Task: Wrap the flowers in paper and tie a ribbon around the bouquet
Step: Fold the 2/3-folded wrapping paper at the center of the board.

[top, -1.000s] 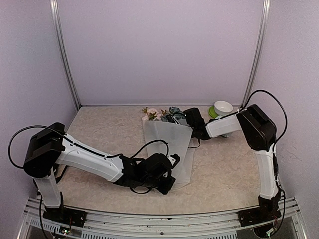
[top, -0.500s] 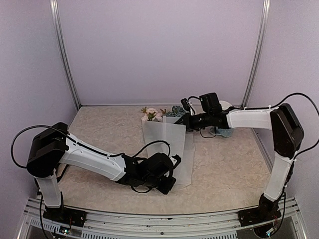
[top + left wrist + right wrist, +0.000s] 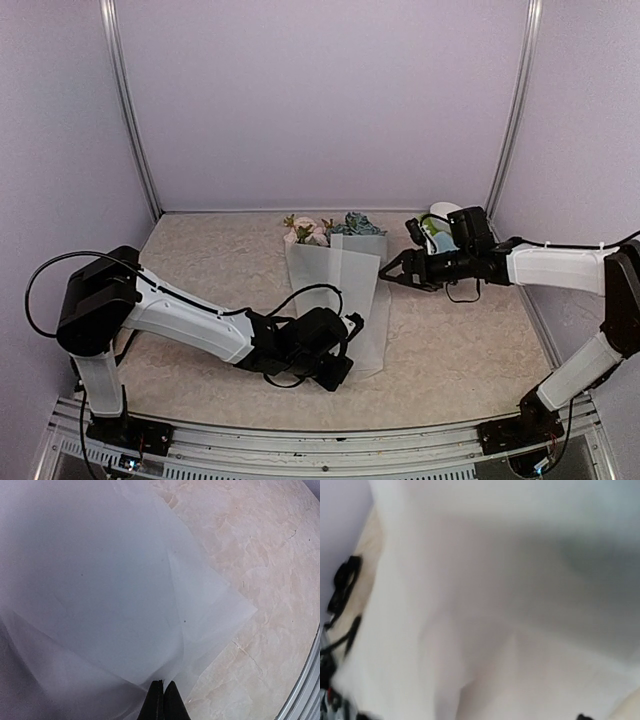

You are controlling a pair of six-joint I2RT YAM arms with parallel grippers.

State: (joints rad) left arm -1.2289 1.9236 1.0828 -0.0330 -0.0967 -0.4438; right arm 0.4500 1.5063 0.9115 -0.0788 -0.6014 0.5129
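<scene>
**Top view.** The frosted white paper lies on the marbled beige table, folded lengthwise over the flowers. It runs from the far middle of the table towards the near edge. The flower heads stick out past its far end, with the pink roses on the left and the blue hydrangea head on the right. The stems are hidden under the sheet.

The left arm reaches in low from the left to the paper's near end. The right hand hovers just beside the paper's right edge near the hydrangea, with its two fingers spread wide and nothing between them. A white bowl stands behind it by the far right corner, partly hidden.

**Left wrist view.** The left hand has its fingertips pressed together at the paper's near edge. Overlapping layers and creases of the sheet converge on the tips, so the sheet appears pinched there. One corner of the paper lies flat on the table to the right.

**Right wrist view.** The picture is heavily blurred. Pale paper fills nearly all of it, and only the dark tips of the two spread fingers show at the bottom edge.
</scene>
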